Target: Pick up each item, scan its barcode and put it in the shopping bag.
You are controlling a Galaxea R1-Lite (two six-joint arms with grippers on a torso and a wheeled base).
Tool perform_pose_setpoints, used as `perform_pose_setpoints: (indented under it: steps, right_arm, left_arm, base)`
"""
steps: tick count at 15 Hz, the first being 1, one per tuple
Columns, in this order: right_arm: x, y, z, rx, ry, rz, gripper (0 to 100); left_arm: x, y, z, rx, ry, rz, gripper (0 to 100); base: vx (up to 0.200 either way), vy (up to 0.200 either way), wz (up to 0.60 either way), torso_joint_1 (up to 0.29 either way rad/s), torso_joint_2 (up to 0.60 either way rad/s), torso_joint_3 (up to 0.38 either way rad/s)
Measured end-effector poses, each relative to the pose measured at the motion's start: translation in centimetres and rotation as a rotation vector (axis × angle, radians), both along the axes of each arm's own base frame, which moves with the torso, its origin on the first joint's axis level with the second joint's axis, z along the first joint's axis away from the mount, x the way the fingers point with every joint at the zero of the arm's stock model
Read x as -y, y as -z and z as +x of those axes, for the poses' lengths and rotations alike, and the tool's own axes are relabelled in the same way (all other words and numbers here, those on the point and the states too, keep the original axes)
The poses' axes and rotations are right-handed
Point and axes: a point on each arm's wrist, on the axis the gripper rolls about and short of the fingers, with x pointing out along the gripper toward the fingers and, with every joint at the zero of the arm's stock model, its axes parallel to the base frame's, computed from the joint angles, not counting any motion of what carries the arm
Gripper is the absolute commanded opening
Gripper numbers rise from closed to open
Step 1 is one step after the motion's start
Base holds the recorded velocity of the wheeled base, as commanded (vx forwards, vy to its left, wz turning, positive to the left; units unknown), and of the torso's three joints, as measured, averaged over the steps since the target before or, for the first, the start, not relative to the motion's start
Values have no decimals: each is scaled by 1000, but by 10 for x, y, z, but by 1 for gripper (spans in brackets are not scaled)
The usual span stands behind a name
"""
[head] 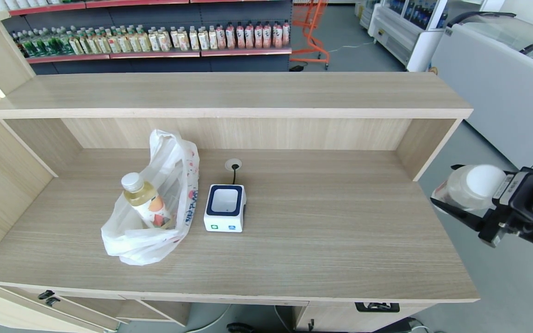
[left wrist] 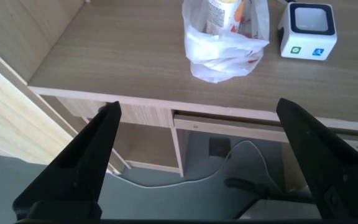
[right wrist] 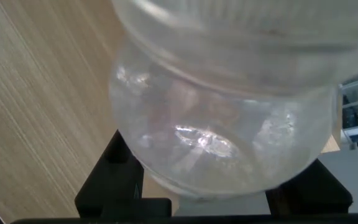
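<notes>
A white plastic shopping bag (head: 155, 217) lies open on the wooden counter (head: 322, 231), with a pale tea bottle (head: 145, 200) standing inside it. To its right stands the white barcode scanner (head: 225, 207) with a dark-framed window. My right gripper (head: 461, 208) hangs off the counter's right end, shut on a clear bottle with a white cap (head: 472, 187); that bottle (right wrist: 222, 124) looms between the black fingers in the right wrist view. My left gripper (left wrist: 197, 162) is open, above and in front of the counter's front edge, with the bag (left wrist: 225, 43) and scanner (left wrist: 308, 30) beyond it.
The counter has a raised back ledge (head: 229, 95) and side walls. Drawers and cables (left wrist: 185, 177) sit under the front edge. Behind are store shelves of bottles (head: 155, 39), an orange rack (head: 310, 27) and freezers (head: 502, 60) on the right.
</notes>
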Motion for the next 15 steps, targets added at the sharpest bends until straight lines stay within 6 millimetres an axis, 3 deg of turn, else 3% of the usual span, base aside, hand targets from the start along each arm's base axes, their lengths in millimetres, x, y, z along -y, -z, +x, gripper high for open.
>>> perform_pose_setpoints:
  steps: [15]
  right_arm:
    - [-3,1,4,-22,-22,29,0]
  left_arm:
    - [0,0,0,0,0,-4,100]
  base:
    - [0,200,0,2,1,1]
